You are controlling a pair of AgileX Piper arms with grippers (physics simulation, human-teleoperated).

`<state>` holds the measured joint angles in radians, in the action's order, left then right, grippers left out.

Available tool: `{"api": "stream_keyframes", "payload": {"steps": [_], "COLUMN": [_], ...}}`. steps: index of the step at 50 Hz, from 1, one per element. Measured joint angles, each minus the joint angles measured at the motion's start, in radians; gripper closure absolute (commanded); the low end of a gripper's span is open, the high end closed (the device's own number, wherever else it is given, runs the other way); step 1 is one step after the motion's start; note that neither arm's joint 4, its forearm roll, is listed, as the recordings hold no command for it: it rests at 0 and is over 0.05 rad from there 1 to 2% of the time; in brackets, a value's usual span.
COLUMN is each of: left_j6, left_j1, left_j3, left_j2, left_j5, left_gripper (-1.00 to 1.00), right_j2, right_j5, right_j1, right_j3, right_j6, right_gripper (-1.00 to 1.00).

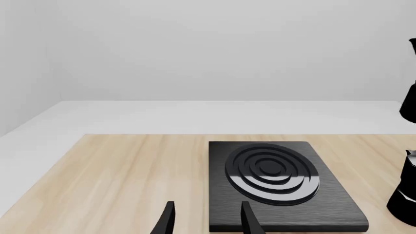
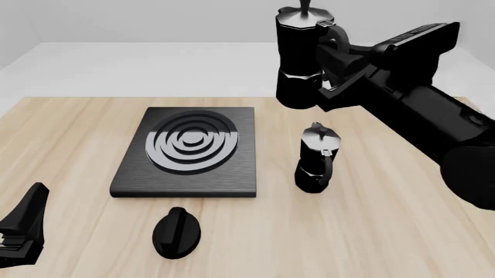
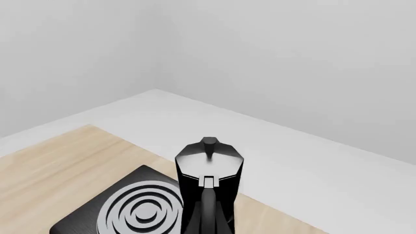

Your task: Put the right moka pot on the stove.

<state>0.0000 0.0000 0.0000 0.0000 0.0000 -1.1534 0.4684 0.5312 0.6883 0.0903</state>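
Note:
My right gripper (image 2: 334,65) is shut on the curved handle of the right moka pot (image 2: 300,61), a black faceted pot with a silver lid. It holds the pot upright, high above the table, behind and to the right of the stove (image 2: 232,174). In the right wrist view the pot (image 3: 209,170) fills the lower middle, with the stove (image 3: 78,224) below and to one side of it. The stove is a black slab with silver burner rings and nothing is on it. My left gripper (image 2: 27,220) is open and empty at the table's near left; its fingers (image 1: 167,220) point at the stove (image 1: 325,204).
A twin moka pot (image 2: 316,161) stands upright on the table just right of the stove; it shows at the edge of the left wrist view (image 1: 406,195). A small black oval knob (image 2: 176,231) lies on the table in front of the stove.

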Motion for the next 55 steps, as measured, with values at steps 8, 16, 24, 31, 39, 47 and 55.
{"api": "stream_keyframes", "payload": {"steps": [8, 16, 24, 31, 39, 47, 55], "left_j6": [0.0, 0.0, 0.0, 0.0, 0.0, 0.0, 0.0], "left_j1": [0.0, 0.0, 0.0, 0.0, 0.0, 0.0, 0.0], "left_j3": [0.0, 0.0, 0.0, 0.0, 0.0, 0.0, 0.0], "left_j2": [0.0, 0.0, 0.0, 0.0, 0.0, 0.0, 0.0], "left_j5": [0.0, 0.0, 0.0, 0.0, 0.0, 0.0, 0.0], "left_gripper": [-1.0, -1.0, -1.0, -1.0, -1.0, -1.0, -1.0], "right_j2": [-0.141, -0.271, -0.386, -0.496, -0.617, -0.716, -0.797], "right_j5": [0.094, 0.167, 0.214, 0.241, 0.26, 0.265, 0.266], "right_j1": [0.054, 0.099, 0.129, 0.149, 0.163, 0.172, 0.181], "right_j3": [0.052, 0.112, 0.176, 0.248, 0.333, 0.41, 0.473], "right_j6": [-0.018, -0.033, -0.053, -0.067, -0.078, -0.084, -0.09], "right_gripper": [1.0, 1.0, 1.0, 1.0, 1.0, 1.0, 1.0]}}
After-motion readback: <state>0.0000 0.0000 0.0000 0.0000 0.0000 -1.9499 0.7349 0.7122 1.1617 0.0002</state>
